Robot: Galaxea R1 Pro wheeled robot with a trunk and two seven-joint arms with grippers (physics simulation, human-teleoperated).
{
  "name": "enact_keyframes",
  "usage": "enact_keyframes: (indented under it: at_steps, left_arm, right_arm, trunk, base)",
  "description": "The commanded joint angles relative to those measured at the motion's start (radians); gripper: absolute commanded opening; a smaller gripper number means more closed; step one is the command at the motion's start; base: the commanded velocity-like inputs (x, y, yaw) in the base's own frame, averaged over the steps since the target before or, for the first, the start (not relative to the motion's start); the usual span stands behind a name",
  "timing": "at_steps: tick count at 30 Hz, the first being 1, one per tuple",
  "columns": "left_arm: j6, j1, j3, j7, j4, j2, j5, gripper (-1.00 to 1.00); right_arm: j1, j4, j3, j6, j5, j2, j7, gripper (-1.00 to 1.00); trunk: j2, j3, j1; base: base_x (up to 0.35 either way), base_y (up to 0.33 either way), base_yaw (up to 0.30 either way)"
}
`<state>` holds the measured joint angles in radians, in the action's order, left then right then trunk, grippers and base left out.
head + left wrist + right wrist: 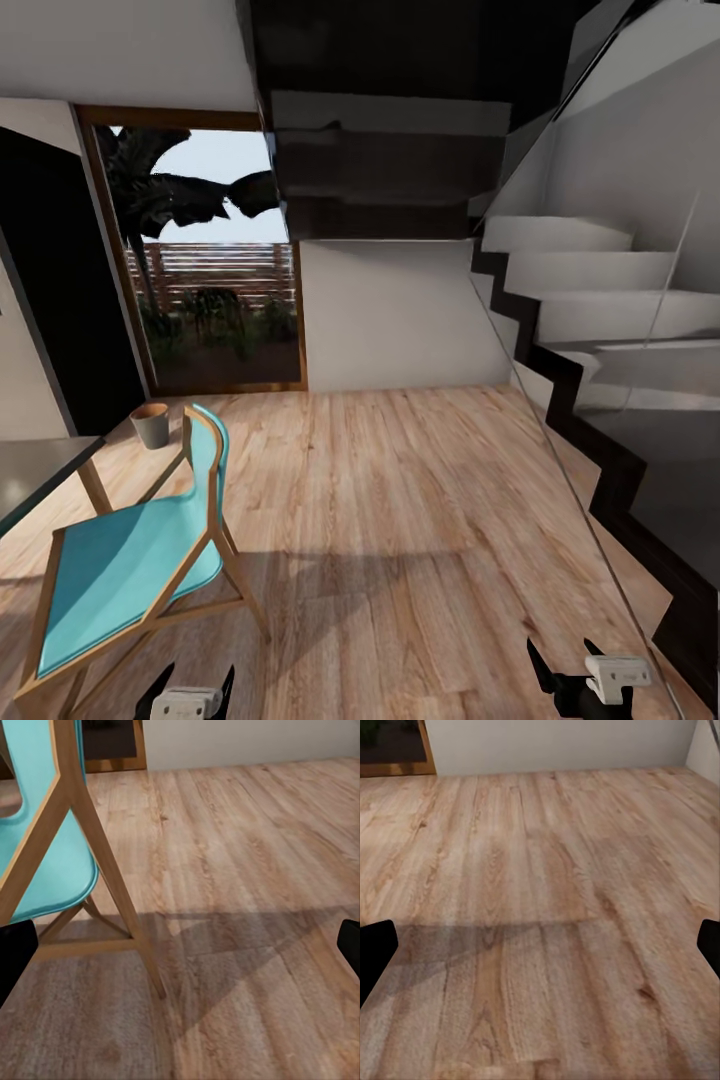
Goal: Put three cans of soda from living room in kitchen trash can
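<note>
Fingers of both grippers, left (191, 690) and right (566, 668), spread empty: steer clear of the turquoise chair (135, 560) beside your left fingers.

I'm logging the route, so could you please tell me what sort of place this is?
Probably a home's open hall or dining corner: a white floating staircase, a turquoise wood-framed chair on pale plank flooring, and a glazed garden door.

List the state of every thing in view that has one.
Left hand: open, empty.
Right hand: open, empty.
Trash can: upright on the wooden floor, open-topped.
Turquoise chair: upright, unoccupied, beside the table.
Glass door: cannot tell open or shut.
</note>
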<state>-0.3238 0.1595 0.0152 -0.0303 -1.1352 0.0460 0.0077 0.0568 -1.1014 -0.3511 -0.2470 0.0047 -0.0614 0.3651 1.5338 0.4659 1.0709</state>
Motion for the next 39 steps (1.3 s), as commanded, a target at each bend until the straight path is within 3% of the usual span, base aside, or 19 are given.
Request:
enact_keyframes:
  at_steps: [1,28,39]
  left_arm:
    - [0.000,0.000,0.000,0.000,0.000,0.000,0.000,1.00]
    - [0.003,0.000,0.000,-0.001,0.002,0.000,-0.002,1.00]
    - [0.002,0.000,0.000,0.000,0.002,0.000,-0.001,1.00]
  right_arm:
    - [0.000,0.000,0.000,0.000,0.000,0.000,0.000,1.00]
    - [0.000,0.000,-0.001,0.000,0.002,0.000,0.003,1.00]
    - [0.000,-0.001,0.000,0.007,0.001,0.000,0.002,1.00]
  trunk:
    - [0.007,0.003,0.004]
    - [0.196,0.088,0.107]
    - [0.273,0.136,0.150]
  base:
    - [0.000,0.000,0.000]
    - [0.000,0.000,0.000]
    - [0.000,0.000,0.000]
